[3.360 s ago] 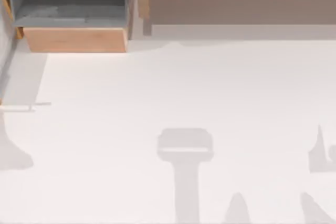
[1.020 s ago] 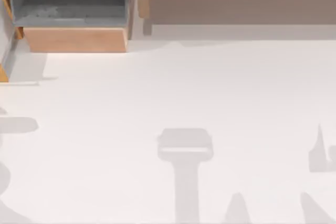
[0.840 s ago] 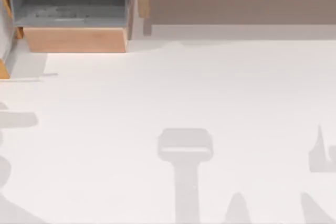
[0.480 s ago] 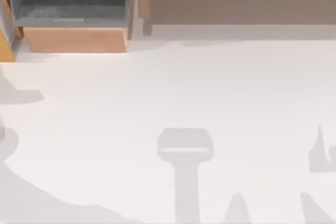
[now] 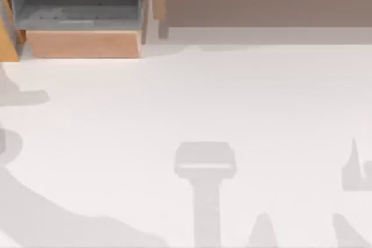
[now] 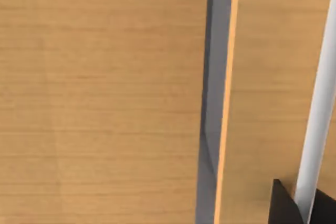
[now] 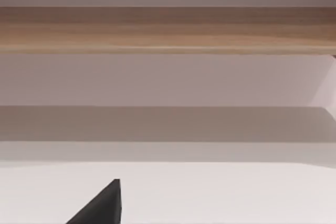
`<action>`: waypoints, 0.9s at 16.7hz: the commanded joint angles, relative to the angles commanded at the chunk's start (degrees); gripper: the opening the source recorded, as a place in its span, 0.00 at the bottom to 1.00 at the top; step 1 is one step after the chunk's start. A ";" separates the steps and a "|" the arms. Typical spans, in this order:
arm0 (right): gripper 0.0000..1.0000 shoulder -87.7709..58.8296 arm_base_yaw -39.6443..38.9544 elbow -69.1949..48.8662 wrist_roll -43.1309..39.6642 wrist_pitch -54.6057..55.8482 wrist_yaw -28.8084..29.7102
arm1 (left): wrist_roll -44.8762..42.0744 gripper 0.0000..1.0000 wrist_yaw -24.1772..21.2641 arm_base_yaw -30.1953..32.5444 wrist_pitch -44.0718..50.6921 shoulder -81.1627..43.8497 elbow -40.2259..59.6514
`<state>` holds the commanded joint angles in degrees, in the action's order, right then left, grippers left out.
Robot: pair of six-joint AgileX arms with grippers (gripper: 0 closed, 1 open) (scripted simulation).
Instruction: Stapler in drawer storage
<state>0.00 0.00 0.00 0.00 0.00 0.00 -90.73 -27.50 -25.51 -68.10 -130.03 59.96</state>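
Item: drawer [image 5: 81, 43], far left corner of desk [image 5: 232, 97], standing open, grey floor bare, tan front towards me.
Item: long unit [image 5: 261, 4], beside it to the right.
Item: left gripper [image 6: 302, 209], hard against wood panelling [image 6: 105, 103], a white bar [image 6: 317, 119] by it; grip could not be told.
Item: right gripper [image 7: 105, 205], parked facing the long unit; grip likewise untold.
Handling note: the stapler probably wants lowering onto the grey floor, clear of walls and front.
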 joint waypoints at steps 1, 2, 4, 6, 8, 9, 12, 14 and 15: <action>1.00 0.00 0.00 0.00 0.00 0.00 0.00 | 0.04 0.00 0.55 0.44 1.07 -1.00 2.26; 1.00 0.00 0.00 0.00 0.00 0.00 0.00 | 0.14 0.00 1.12 0.95 2.28 -2.05 4.69; 1.00 0.00 0.00 0.00 0.00 0.00 0.00 | 0.43 0.00 2.13 2.06 4.69 -4.01 9.11; 1.00 0.00 0.00 0.00 0.00 0.00 0.00 | 0.69 0.00 2.81 2.81 6.29 -5.12 11.57; 1.00 0.00 0.00 0.00 0.00 0.00 0.00 | 0.74 0.00 2.92 2.92 6.52 -5.26 11.89; 1.00 0.00 0.00 0.00 0.00 0.00 0.00 | 0.74 0.00 2.92 2.92 6.52 -5.26 11.89; 1.00 0.00 0.00 0.00 0.00 0.00 0.00 | 0.74 0.15 2.92 2.92 6.52 -5.26 11.89; 1.00 0.00 0.00 0.00 0.00 0.00 0.00 | 0.74 0.30 2.92 2.92 6.52 -5.26 11.89; 1.00 0.00 0.00 0.00 0.00 0.00 0.00 | 0.74 0.38 2.92 2.92 6.52 -5.26 11.89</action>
<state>0.00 0.00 0.00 0.00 0.00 0.00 -90.00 -24.58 -22.59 -61.58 -135.29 71.85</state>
